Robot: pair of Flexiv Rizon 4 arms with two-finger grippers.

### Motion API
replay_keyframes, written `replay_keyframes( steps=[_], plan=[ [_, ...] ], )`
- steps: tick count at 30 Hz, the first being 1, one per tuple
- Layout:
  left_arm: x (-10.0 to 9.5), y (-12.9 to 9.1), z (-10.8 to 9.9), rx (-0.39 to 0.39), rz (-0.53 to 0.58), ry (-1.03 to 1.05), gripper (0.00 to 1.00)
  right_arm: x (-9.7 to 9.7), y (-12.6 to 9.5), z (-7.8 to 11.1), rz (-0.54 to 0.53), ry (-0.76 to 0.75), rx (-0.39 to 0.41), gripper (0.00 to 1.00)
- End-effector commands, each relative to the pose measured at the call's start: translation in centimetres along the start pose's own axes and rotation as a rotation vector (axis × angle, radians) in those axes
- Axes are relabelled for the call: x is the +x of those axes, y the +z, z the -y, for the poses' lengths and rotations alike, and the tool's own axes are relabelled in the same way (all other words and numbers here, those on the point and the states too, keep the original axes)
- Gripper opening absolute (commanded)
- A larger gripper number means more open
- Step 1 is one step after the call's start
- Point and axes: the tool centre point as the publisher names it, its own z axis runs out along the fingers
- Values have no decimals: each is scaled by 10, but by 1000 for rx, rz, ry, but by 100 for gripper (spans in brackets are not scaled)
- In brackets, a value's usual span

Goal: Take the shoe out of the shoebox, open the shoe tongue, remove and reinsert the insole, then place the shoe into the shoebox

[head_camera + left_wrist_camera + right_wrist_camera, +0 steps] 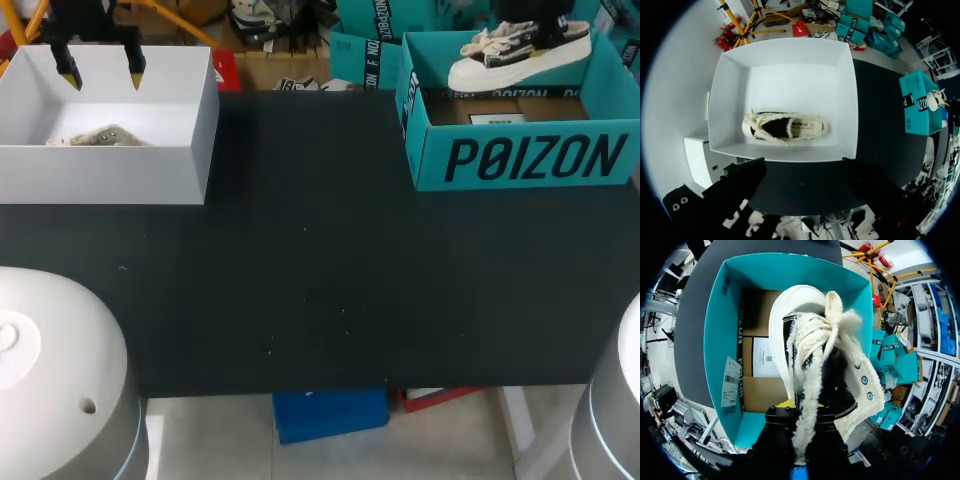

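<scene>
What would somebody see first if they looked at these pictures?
The black-and-white sneaker with shaggy laces stands out most: the right gripper holds it up over the bright teal shoebox at the far right of the table. At the far left a cream shoe lies inside a white box, with the left gripper open above it.

shoe (520, 50) over shoebox (520, 160) (far right), second shoe (100, 135) inside left box (100, 175)

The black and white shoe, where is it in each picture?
Head view: black and white shoe above the teal box, at the right.
Left wrist view: a bit peeks beside the teal box.
Right wrist view: in the right gripper, over the teal box.
Shared landmark: the teal box.
</scene>
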Motion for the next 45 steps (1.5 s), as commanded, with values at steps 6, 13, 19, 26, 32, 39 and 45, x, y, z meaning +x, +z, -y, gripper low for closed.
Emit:
replay_keyframes(
  steps=[6, 13, 19, 26, 32, 39, 45],
  plan=[
    [0, 0, 0, -1, 1, -1, 100, 3, -112, -11, 57, 38, 103, 0],
    [0, 0, 0, -1, 1, -1, 100, 18, -150, -55, 96, 80, 131, 0],
    [0, 0, 0, -1, 1, -1, 100, 46, -174, -103, 125, 150, 137, 0],
    [0, 0, 0, -1, 1, -1, 100, 83, -201, -155, 177, 244, 130, 0],
    [0, 0, 0, -1, 1, -1, 100, 116, -222, -195, 210, 288, 114, 0],
    [0, 0, 0, -1, 1, -1, 100, 143, -227, -240, 223, 282, 60, 0],
    [0, 0, 0, -1, 1, -1, 100, 162, -216, -278, 195, 261, -12, 0]
  ],
)
